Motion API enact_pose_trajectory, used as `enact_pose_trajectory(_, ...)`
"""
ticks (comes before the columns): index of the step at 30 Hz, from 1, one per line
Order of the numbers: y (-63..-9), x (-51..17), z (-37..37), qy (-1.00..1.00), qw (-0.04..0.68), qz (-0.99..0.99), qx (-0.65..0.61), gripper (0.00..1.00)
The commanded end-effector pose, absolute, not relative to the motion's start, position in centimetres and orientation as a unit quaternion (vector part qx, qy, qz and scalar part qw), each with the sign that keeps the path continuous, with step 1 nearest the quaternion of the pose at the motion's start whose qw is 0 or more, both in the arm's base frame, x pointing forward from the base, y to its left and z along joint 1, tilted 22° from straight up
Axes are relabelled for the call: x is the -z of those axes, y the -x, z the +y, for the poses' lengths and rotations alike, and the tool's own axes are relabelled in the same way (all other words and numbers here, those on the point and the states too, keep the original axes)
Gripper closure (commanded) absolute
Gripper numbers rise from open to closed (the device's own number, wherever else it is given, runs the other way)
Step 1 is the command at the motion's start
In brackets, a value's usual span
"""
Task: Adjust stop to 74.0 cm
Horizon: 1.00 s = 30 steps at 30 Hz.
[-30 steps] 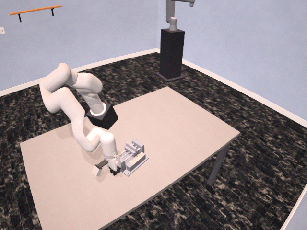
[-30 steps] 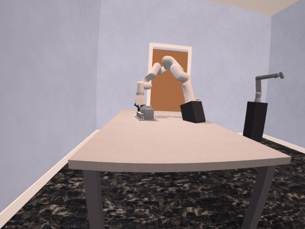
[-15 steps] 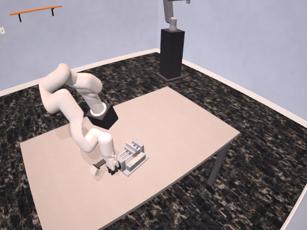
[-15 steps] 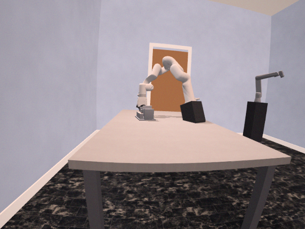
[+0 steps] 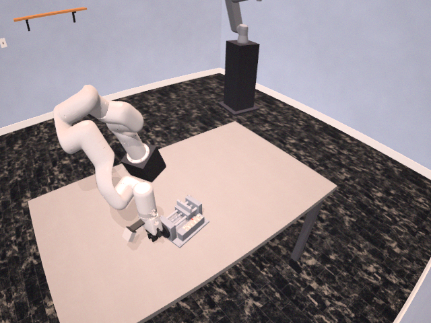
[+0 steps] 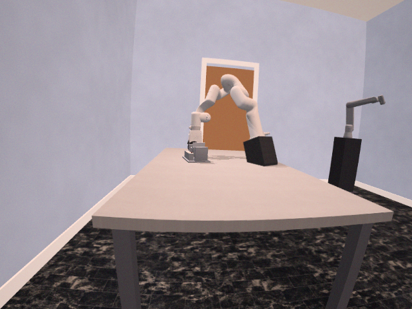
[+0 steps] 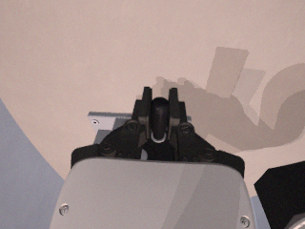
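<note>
Cranking step, by the look of it: gripper [image 5: 155, 237] [image 6: 192, 143] [image 7: 160, 98] grasping the handwheel's black knob [image 7: 159, 114]. Stop fixture [image 5: 180, 222] [image 6: 200, 154] sits inboard of the tabletop's long edge opposite the arm's base, handwheel [image 5: 166, 230] facing the short edge on the arm's side. Best to trace the wheel's circle smoothly, slow near 74.0, then open before backing off. Wrist view shows knob between fingers; top view shows the red mark on the scale [image 5: 192, 219], numbers unreadable; exterior hides both.
</note>
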<state>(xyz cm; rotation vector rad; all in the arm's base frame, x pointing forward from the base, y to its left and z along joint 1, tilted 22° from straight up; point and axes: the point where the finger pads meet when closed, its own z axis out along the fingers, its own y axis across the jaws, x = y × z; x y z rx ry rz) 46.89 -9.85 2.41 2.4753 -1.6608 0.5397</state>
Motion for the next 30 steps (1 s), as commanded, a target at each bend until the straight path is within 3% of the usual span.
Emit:
enact_pose_trajectory(1,-46.4,-2.8,-9.9,-0.816,0.056,-0.547,-0.178,0.94)
enact_pose_trajectory(30,-45.1,-6.1,-9.1,-0.816,0.056,-0.547,-0.178,0.94)
